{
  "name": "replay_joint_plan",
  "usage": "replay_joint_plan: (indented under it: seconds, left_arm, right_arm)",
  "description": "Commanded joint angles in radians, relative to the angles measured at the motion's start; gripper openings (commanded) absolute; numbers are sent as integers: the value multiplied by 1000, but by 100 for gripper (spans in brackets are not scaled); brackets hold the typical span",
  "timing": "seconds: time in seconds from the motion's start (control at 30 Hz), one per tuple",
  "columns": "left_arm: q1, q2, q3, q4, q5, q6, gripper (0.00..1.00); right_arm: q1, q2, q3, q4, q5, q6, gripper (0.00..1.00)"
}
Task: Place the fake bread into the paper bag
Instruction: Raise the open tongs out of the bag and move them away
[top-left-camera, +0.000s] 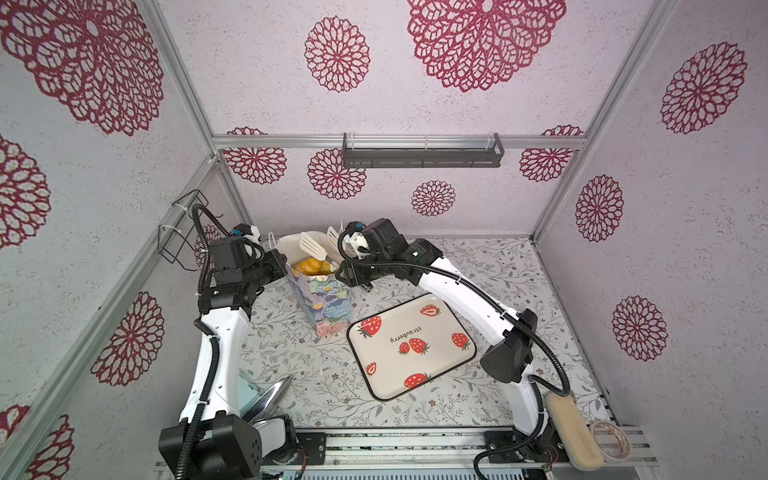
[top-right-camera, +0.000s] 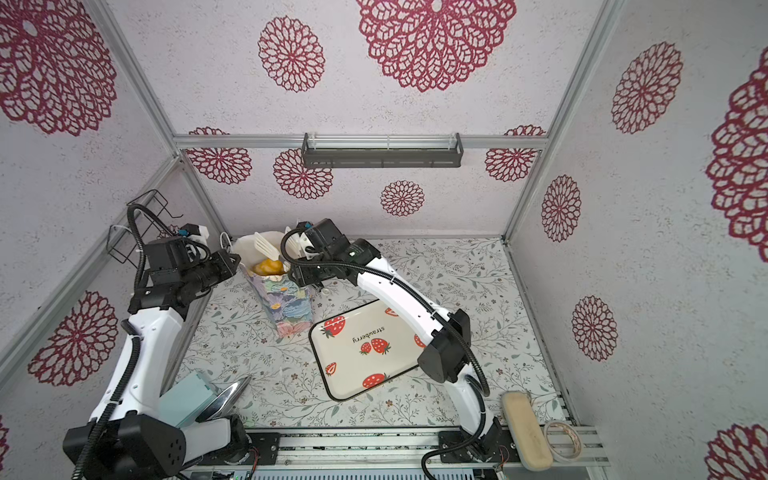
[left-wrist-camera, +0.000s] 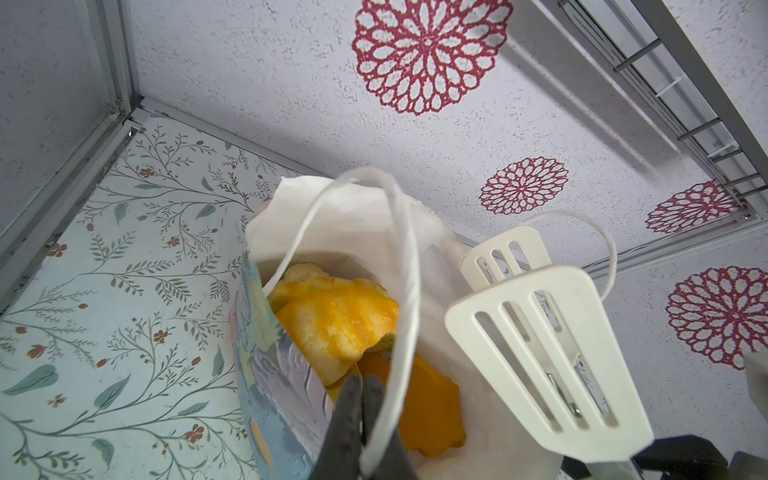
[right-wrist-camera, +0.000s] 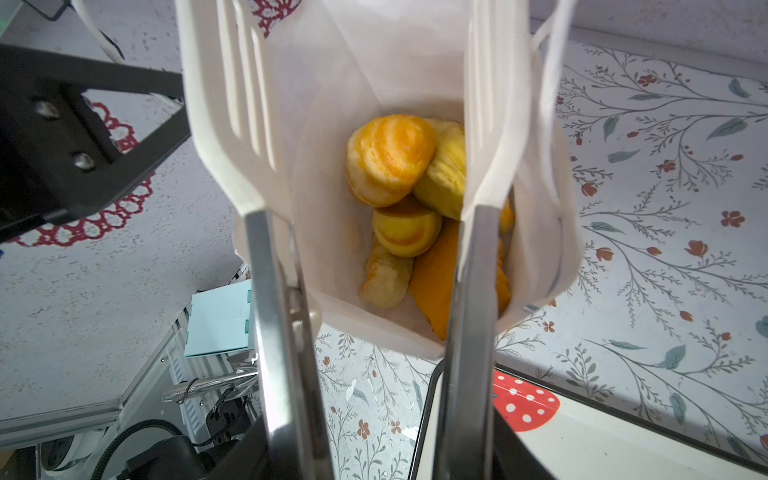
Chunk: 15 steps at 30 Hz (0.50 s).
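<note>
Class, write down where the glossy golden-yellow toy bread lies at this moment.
In a top view the toy bread sits inside the upright floral paper bag, beneath white slotted tongs, left of centre near the back wall, just behind the cream strawberry tray.

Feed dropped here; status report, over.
Left gripper shut on paper bag handle. Right gripper holds tongs spread at bag mouth. Fake bread inside. Cord handle arches over opening.
</note>
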Motion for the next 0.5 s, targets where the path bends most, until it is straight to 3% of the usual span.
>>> replay_joint_plan:
  seconds: [0.0, 0.47]
  left_arm:
    - [0, -10, 3, 1, 3, -3, 7]
    - [1, -9, 16, -10, -25, 5, 9]
  right_arm:
    - [-2, -97, 51, 38, 19, -21, 55]
    - [-2, -197, 66, -19, 96, -56, 53]
